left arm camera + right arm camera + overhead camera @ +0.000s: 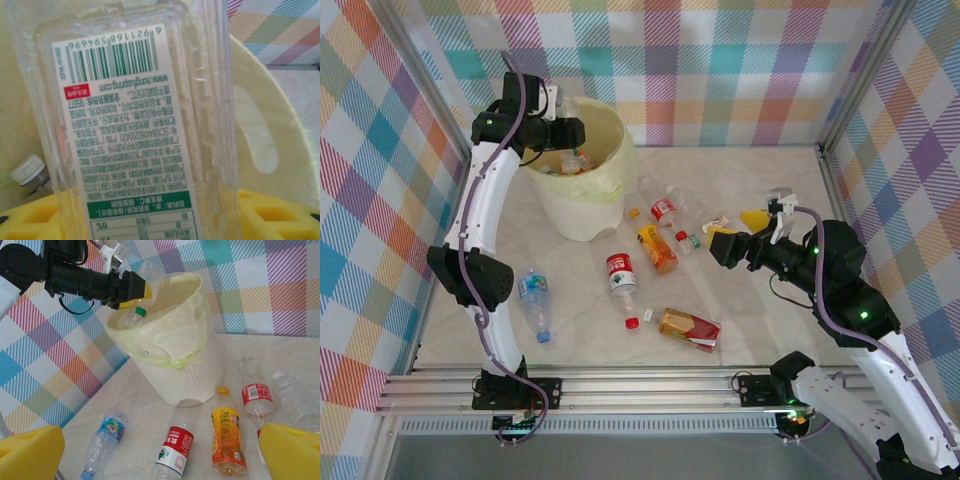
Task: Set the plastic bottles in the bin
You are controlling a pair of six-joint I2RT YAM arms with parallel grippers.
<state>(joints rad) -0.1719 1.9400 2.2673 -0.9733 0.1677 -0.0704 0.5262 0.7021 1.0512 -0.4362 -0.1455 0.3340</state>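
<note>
My left gripper (576,131) hangs over the pale-yellow bin (588,190), shut on a clear plastic bottle (130,125) with a white label. In the right wrist view that bottle (142,300) points down into the bin (175,355). More bottles lie inside the bin, one with a white cap (29,171). My right gripper (745,235) is open above the table, with nothing between its yellow fingers (290,452). On the table lie a red-labelled bottle (622,275), an orange one (657,248), a blue-labelled one (535,300) and an amber one (690,326).
A smaller red-labelled bottle (663,210) and a clear one (295,400) lie right of the bin. Loose bottles cluster between the two arms. Checked walls and metal frame posts (850,95) close off the table on three sides.
</note>
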